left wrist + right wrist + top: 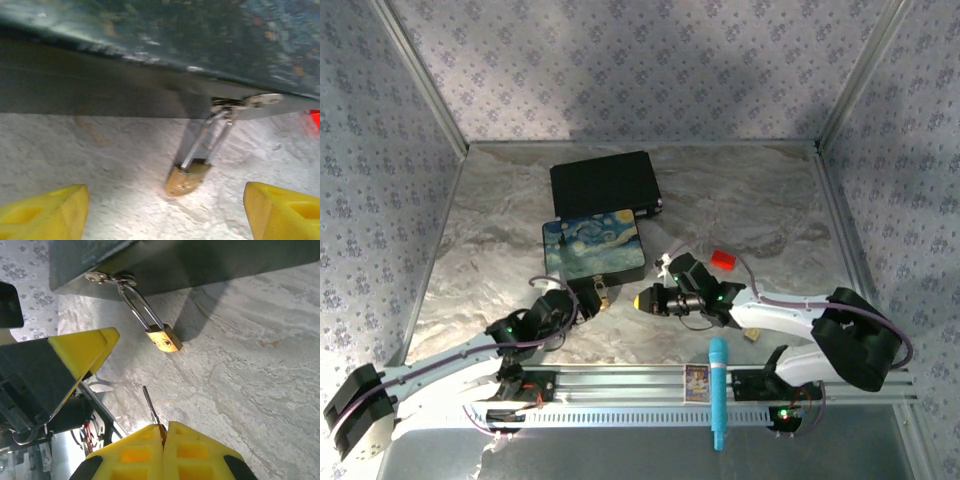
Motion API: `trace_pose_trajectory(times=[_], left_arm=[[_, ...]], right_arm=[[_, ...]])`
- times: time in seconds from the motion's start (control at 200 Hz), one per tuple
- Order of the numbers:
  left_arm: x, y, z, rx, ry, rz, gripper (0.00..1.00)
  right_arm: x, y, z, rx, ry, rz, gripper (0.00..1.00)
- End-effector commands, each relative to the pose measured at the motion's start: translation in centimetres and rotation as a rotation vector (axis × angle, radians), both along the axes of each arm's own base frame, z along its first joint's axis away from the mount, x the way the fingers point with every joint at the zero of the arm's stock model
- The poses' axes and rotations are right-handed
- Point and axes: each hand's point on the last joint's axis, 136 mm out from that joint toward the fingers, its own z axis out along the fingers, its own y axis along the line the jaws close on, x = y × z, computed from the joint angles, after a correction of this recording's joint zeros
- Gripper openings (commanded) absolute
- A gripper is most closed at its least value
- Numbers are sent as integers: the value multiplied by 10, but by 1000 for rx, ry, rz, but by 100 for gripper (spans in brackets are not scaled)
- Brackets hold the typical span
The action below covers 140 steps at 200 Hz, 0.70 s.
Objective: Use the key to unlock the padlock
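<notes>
Left gripper [166,192] is wide open, its yellow fingers [47,210] spread far apart with neither one touching anything. The padlock [187,177] sits just ahead of it, about on the centre line between the two fingers, brass body low on the surface [100,165]. Its shackle [207,137] runs up and away from the gripper to the hasp [240,101] on the front of the box [150,30]. It's threaded through there, and the lock leans rather than hanging straight. Off at this gripper's far right there's a sliver of the red block [315,119]

Over to the right gripper [164,426], and it's closed tight on the key [151,407]! The thin blade pokes out from between the fingertips, pointing ahead and a touch to the left. The padlock lies ahead of that tip and apart from it, with bare surface between, so key and lock are not touching. Both legs of the shackle reach the brass body. The body's lower end faces roughly back toward this gripper, though I can't make out the keyhole itself. To this gripper's left, one finger of the left gripper stands beside the lock

From above, the two grippers close in on the padlock from either side, the left one just beside it, the right one a little further off
</notes>
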Motion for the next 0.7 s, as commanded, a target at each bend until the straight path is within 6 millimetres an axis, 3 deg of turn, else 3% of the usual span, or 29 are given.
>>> trace_pose_trajectory(times=[0.0, 0.17, 0.385, 0.455, 0.6, 0.695], left_arm=[[9, -16, 23, -19, -113, -119, 81], [13, -18, 21, -49, -115, -228, 85], [14, -22, 15, 0, -116, -325, 77], [14, -26, 16, 6, -116, -354, 69], [18, -27, 9, 28, -95, -349, 70], [20, -30, 7, 23, -88, -353, 65]], right_arm=[[3, 4, 0, -19, -20, 3, 0], [3, 8, -7, -10, 8, 1, 0], [4, 11, -8, -10, 8, -1, 0], [4, 11, -10, -16, 11, 1, 0], [3, 12, -12, -21, 17, 5, 0], [3, 12, -15, -25, 22, 4, 0]])
